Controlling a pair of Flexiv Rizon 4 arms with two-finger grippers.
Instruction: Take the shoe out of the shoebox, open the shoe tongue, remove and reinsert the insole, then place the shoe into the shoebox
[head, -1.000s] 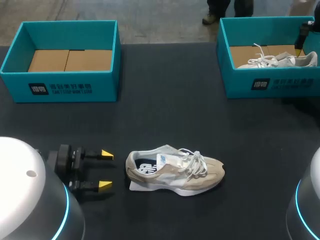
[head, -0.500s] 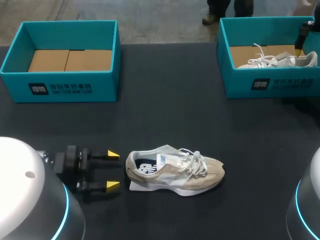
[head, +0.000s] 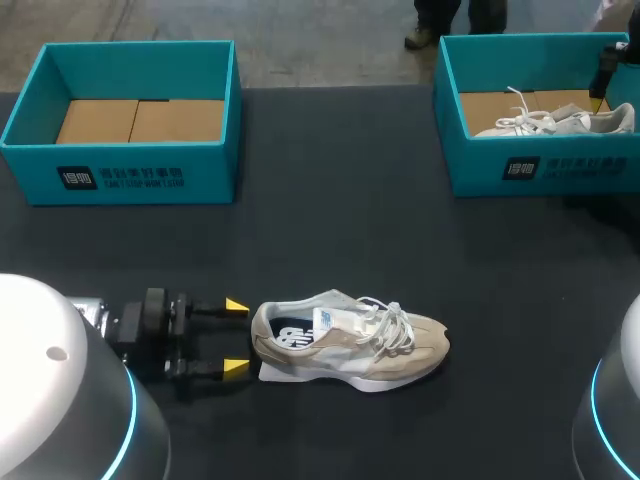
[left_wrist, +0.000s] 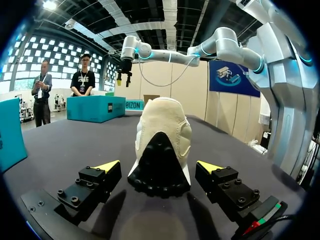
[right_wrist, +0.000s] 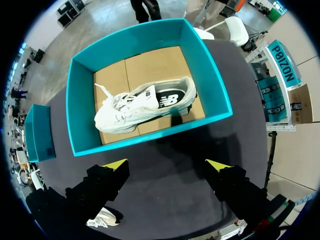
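A beige sneaker with white laces lies on its sole on the dark table, toe pointing right. A white sole edge pokes out under its heel. My left gripper is open just left of the heel, one yellow tip on either side of it. In the left wrist view the heel sits straight ahead of the open left gripper, touching neither finger. My right gripper hangs open high above the right teal shoebox, which holds a white sneaker.
An empty teal shoebox with a cardboard floor stands at the back left. The right shoebox with the white sneaker stands at the back right. Bare dark table lies between the boxes and the beige sneaker.
My left gripper has slid to the right along the table, closing in on the sneaker's heel with its fingers still open. The shoe and the right arm have not moved.
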